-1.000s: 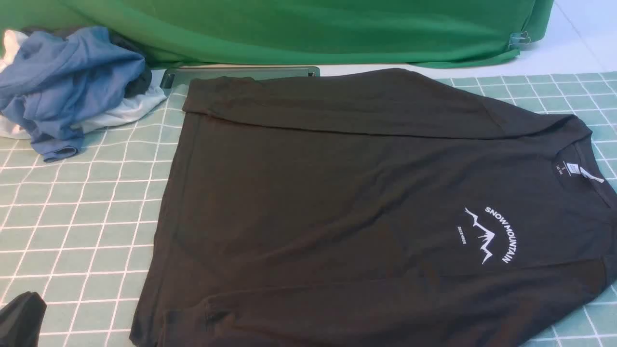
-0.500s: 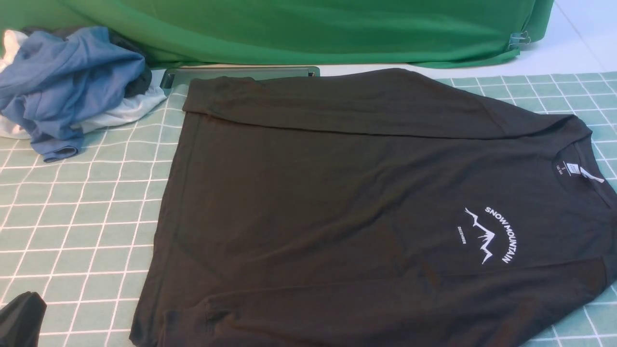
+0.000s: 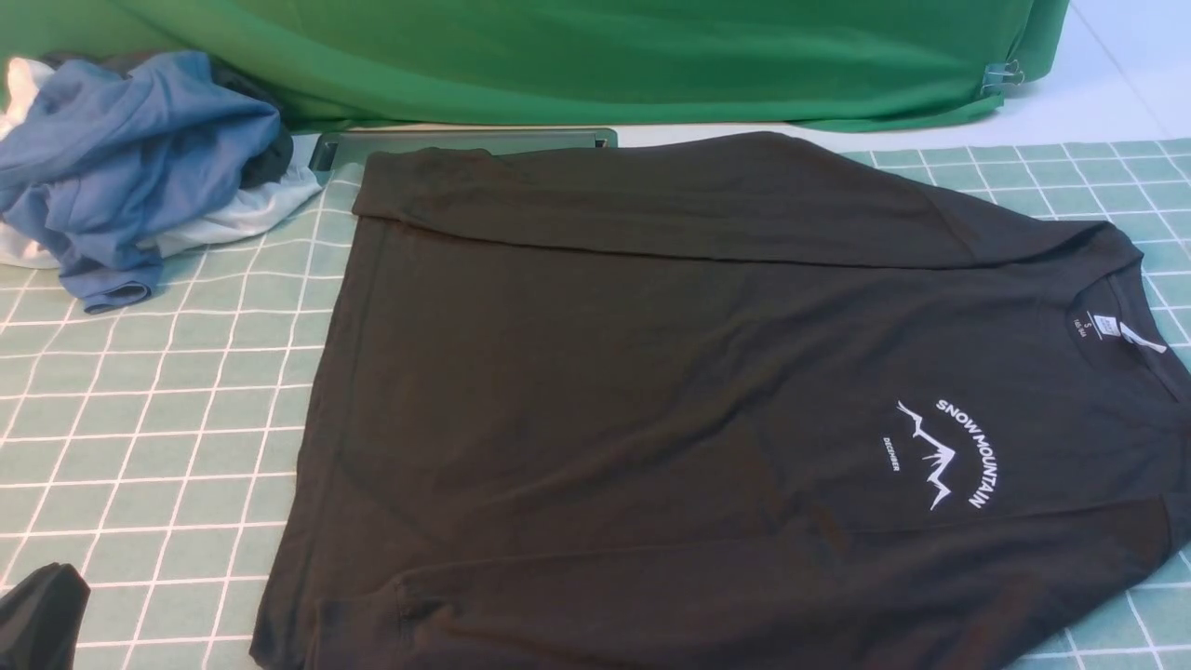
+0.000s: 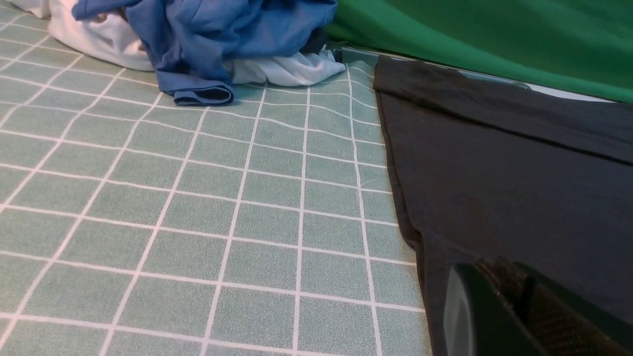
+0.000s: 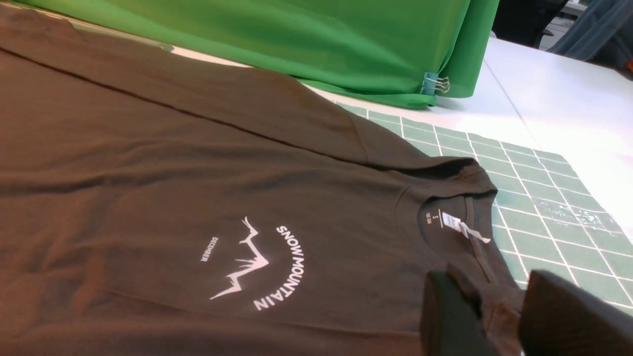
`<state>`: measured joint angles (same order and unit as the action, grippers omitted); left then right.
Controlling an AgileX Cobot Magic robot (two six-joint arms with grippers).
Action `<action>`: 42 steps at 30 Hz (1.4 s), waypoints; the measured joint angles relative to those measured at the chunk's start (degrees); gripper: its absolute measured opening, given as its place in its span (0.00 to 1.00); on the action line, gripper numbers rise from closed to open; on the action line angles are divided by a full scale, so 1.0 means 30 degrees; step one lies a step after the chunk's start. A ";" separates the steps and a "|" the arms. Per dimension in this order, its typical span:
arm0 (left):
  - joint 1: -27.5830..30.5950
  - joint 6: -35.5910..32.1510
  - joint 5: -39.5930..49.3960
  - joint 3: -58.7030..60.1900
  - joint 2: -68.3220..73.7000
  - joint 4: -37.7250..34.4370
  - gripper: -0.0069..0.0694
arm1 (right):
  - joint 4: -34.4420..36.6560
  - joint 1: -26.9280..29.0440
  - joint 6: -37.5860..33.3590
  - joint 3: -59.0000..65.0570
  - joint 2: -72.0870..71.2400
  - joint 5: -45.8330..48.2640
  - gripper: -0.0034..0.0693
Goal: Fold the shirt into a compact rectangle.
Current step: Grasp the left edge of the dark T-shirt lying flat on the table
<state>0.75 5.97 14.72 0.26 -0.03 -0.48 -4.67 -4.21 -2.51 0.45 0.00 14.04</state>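
A: Where is the shirt?

B: The black long-sleeved shirt (image 3: 651,391) lies flat, front up, on the green checked mat (image 3: 158,400) that covers the white tabletop (image 3: 1117,65). Its collar points to the robot's right and its hem to the left.

A: And the sleeves?

B: Both are laid across the body. The far sleeve (image 3: 651,195) runs along the far edge and the near sleeve (image 3: 698,596) along the near edge.

A: Any markings?

B: A white "SNOW MOUNTAIN" print (image 3: 949,456) on the chest, and a white neck label (image 3: 1107,326) inside the collar.

A: The right pincer?

B: The right pincer (image 5: 494,296) is held well above the table, on the collar side. Its two fingers stand apart with shirt cloth showing in the gap. They do not pinch that cloth.

A: The left one?

B: The left pincer (image 4: 499,291) is over the mat, to the left of the hem. Only part of it shows, but it is closed.

A: What else is there?

B: Crumpled blue and white garments (image 3: 140,158) lie at the far left, apart from the shirt. A green cloth (image 3: 595,56) hangs along the back, with a binder clip (image 3: 1000,74) at its right end. The shirt's far edge overlaps a flat grey-green board (image 3: 465,141). The small black shape (image 3: 42,614) at the near left edge is the left pincer.
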 joint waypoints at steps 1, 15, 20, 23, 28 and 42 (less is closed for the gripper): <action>0.0000 0.0000 0.0000 0.0000 0.0000 0.0000 0.11 | 0.0000 0.0000 0.0000 0.0000 0.0000 0.0000 0.38; 0.0000 0.0000 0.0000 0.0000 0.0000 0.0000 0.11 | 0.0000 0.0000 0.0000 0.0000 0.0000 0.0000 0.38; 0.0000 0.0000 0.0000 0.0000 0.0000 0.0000 0.11 | 0.0000 0.0000 0.0000 0.0000 0.0000 0.0000 0.38; 0.0000 0.0000 0.0000 0.0000 0.0000 0.0000 0.11 | 0.0000 0.0000 0.0000 0.0000 0.0000 0.0000 0.38; 0.0000 0.0000 0.0000 0.0000 0.0000 0.0000 0.11 | 0.0000 0.0000 0.0000 0.0000 0.0000 -0.0256 0.38; 0.0000 0.9030 -0.3742 0.0000 0.0000 -1.6320 0.11 | 0.0000 0.0000 1.7797 0.0000 0.0000 -0.5801 0.38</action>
<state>0.75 33.05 3.50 0.26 -0.03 -49.44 -4.67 -4.21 50.88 0.45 0.00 -3.36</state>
